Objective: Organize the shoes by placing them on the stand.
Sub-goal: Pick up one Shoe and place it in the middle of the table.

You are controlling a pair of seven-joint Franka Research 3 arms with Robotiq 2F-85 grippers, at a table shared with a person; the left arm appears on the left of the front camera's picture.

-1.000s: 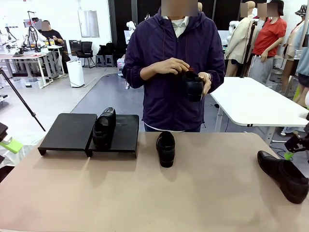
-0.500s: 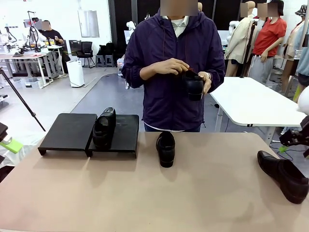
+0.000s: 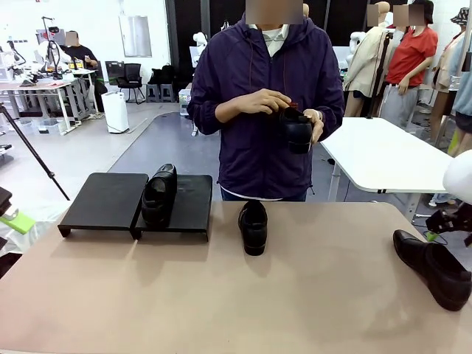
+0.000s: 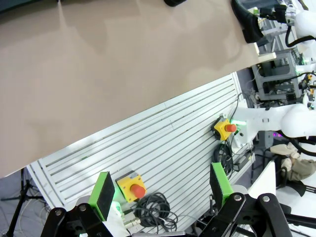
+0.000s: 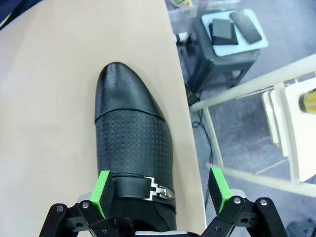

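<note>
Our right gripper (image 5: 160,193) hangs wide open over the near shoe (image 5: 131,148) and grips nothing. One green pad (image 5: 102,191) sits over the shoe's side by the strap, and the other is out past the table (image 5: 44,98) edge. We cannot tell whether the pad touches the leather. This shoe is glossy black, with a smooth rounded toe cap, a finely perforated upper and a strap closed by a small silver buckle (image 5: 159,189). It lies along the table's right edge with its toe pointing away from the gripper.

Our left gripper (image 4: 162,193) is likewise spread wide and empty. It is off the table's near side, above a slatted panel (image 4: 163,148) that carries two yellow button boxes (image 4: 131,185) and a coil of cable (image 4: 153,210).

Farther across the table, the middle shoe (image 3: 253,226) stands alone on its sole, heel toward us, just right of the stand (image 3: 103,199). The stand is matte black, with two slanted panels side by side. The racked shoe (image 3: 158,195) rests on the left part of the right panel, beside the seam, with its heel down the slope toward us. The left panel is bare.

Beyond the far edge, a person in a dark purple jacket holds the fourth shoe (image 3: 296,131) at chest height. One hand (image 3: 259,101) is at its top and the other is wrapped round its far side.
</note>
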